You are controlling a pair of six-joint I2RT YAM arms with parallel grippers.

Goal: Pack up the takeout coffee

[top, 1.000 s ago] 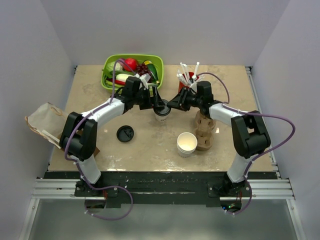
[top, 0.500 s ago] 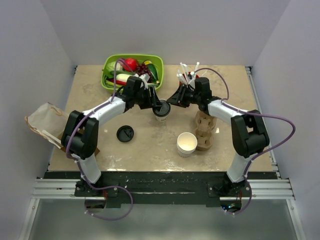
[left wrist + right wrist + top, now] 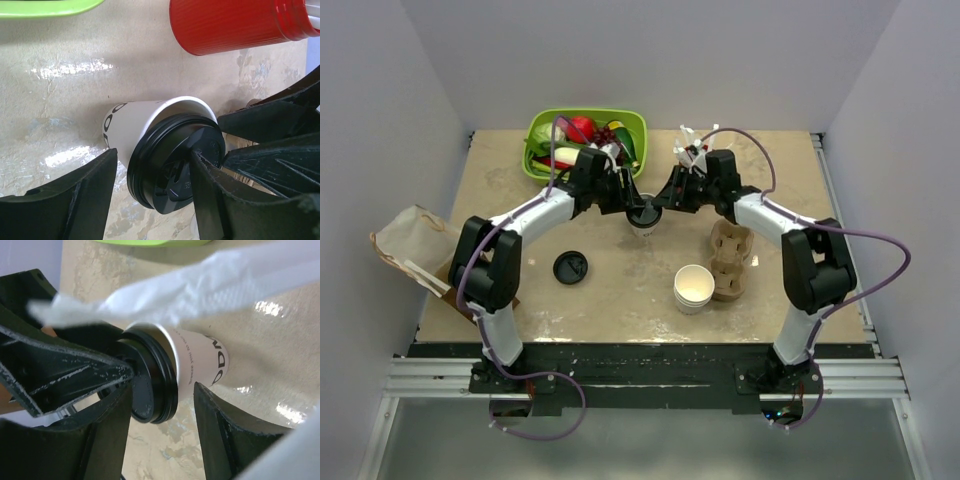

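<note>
The takeout coffee (image 3: 643, 214), a white paper cup with a black lid, stands mid-table towards the back. In the left wrist view the lid (image 3: 175, 162) sits askew, with white rim showing above it. My left gripper (image 3: 631, 205) is open at the cup's left; one finger (image 3: 215, 200) rests on the lid top and the other (image 3: 75, 200) stands apart. My right gripper (image 3: 663, 203) is open at the cup's right, its jaws either side of the lid rim (image 3: 167, 380). The brown cardboard carrier (image 3: 728, 258) lies to the right, its pockets bare.
A stack of lidless white cups (image 3: 693, 287) stands beside the carrier. A loose black lid (image 3: 570, 267) lies front left. A green basket of produce (image 3: 582, 135) and a red cup of wrapped straws (image 3: 235, 25) are at the back. A paper bag (image 3: 410, 245) hangs over the left edge.
My right gripper has turned slightly at the cup. The cup and my left gripper have shifted slightly towards the back.
</note>
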